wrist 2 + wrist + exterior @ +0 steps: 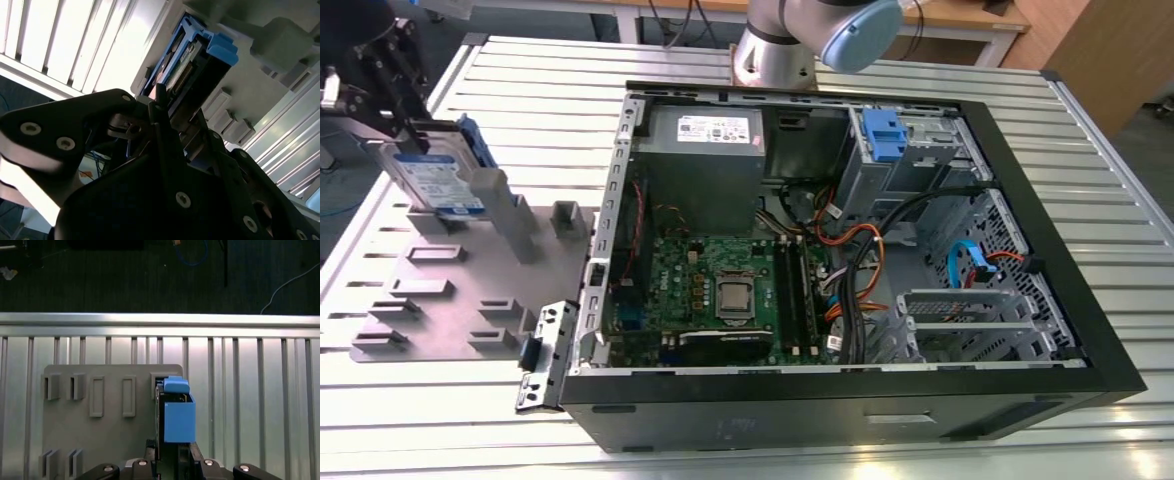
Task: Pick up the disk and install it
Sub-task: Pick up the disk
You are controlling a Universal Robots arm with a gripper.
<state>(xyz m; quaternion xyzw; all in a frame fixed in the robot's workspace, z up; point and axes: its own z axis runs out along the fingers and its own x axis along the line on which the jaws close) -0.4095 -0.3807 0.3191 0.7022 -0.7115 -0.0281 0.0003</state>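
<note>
The disk [440, 182] stands on edge over the grey fixture plate [454, 295] at the exterior view's left. It is silver with a blue-and-white label and blue side rails. My gripper [411, 140] comes down on its upper end and is shut on the disk. In the first wrist view the disk's blue rail [177, 415] runs out from between the fingers [150, 452], above the plate's slots. The second wrist view has the disk [192, 65] held at the black fingertips [160, 100]. Whether its lower edge still rests in a slot is hidden.
An open computer case [1067, 300] lies on the slatted metal table [534, 90]. Inside are a grey power-supply box [700, 140], a green motherboard [720, 290], cables, and a drive cage with a blue tab [881, 135]. A silver bracket [540, 355] lies by the case's near corner.
</note>
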